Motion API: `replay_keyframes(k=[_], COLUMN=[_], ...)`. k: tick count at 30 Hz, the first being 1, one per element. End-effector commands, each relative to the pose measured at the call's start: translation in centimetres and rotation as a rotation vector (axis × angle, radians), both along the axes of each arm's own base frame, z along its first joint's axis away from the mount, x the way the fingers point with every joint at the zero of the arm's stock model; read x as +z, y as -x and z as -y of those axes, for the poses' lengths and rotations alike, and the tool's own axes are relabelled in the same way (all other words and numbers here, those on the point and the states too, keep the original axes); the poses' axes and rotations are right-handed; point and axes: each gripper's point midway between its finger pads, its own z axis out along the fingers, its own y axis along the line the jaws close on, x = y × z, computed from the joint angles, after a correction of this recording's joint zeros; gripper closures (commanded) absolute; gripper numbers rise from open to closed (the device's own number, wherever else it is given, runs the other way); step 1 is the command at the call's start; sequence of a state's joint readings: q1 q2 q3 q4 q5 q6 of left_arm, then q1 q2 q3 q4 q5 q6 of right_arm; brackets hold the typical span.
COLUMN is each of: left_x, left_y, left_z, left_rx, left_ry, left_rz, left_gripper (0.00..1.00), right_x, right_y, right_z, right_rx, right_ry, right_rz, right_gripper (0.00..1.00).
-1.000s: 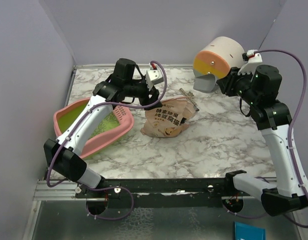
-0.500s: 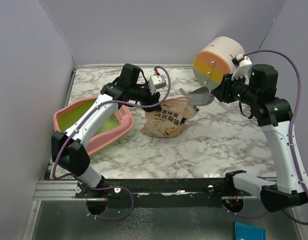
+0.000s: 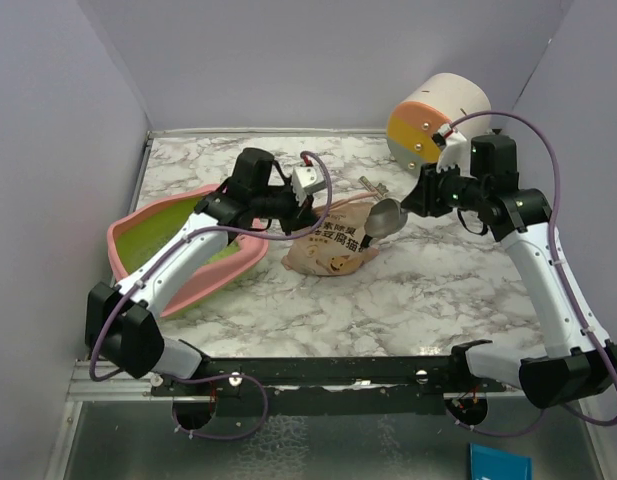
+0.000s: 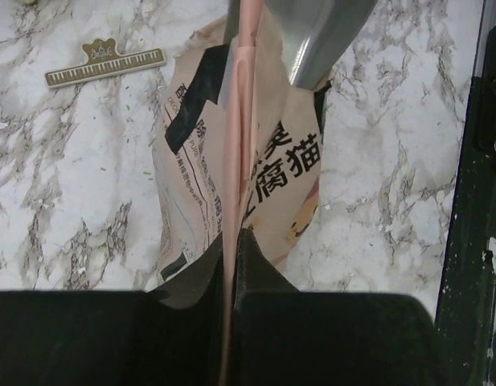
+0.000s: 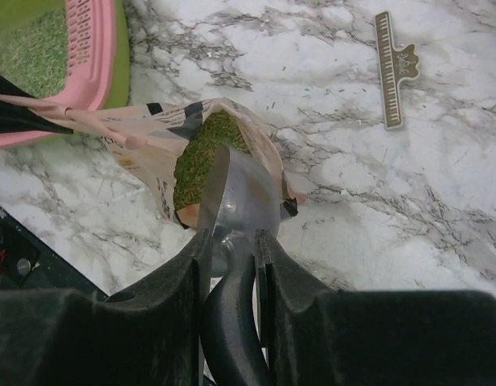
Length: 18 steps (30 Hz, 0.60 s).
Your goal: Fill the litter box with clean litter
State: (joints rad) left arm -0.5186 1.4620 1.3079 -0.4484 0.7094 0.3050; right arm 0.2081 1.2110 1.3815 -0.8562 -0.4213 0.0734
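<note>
The tan pouch (image 3: 333, 250) with the cartoon cat lies on the marble beside the pink litter box (image 3: 123, 262). My left gripper (image 4: 231, 237) is shut on the pouch's thin upper edge (image 4: 235, 121) and holds its mouth up. My right gripper (image 5: 234, 237) is shut on the dark handle of the grey metal scoop (image 5: 248, 201). The scoop's bowl is just outside the pouch mouth, not yet in the greenish litter (image 5: 203, 157). More litter (image 5: 30, 56) covers part of the box's yellow-green floor, next to its slotted pink rim (image 5: 91, 48).
The round cream-orange-yellow drawer unit (image 3: 436, 115) stands at the back right, just behind my right arm. A small tan clip (image 5: 390, 68) printed like piano keys lies on the marble behind the pouch. Grey walls close in the left, back and right sides.
My left gripper has closed on the pouch's edge. My right arm has brought the scoop down and left from the drawer unit to the pouch mouth.
</note>
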Motion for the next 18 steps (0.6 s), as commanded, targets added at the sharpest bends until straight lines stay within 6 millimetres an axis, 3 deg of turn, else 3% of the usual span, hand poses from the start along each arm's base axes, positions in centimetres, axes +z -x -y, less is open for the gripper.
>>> replay_keyframes(k=[1, 8, 18], left_x=[2.6, 3.4, 4.2], left_y=[0.3, 2.3, 3.5], left_z=[0.2, -0.3, -0.8], left_rx=[0.050, 0.062, 0.107], left_ry=[0.124, 0.231, 0.324], left_rz=[0.157, 0.247, 0.357], left_gripper=[1.00, 1.00, 1.00], right_x=[0.2, -1.9, -5.6], right_y=[-0.3, -0.9, -1.7], right_z=[-2.1, -4.7, -5.0], right_rx=[0.074, 0.088, 0.058], right_ry=[-0.034, 0.051, 0.155], right_rz=[0.038, 0.006, -0.051], right_gripper=[0.99, 0.99, 0.99])
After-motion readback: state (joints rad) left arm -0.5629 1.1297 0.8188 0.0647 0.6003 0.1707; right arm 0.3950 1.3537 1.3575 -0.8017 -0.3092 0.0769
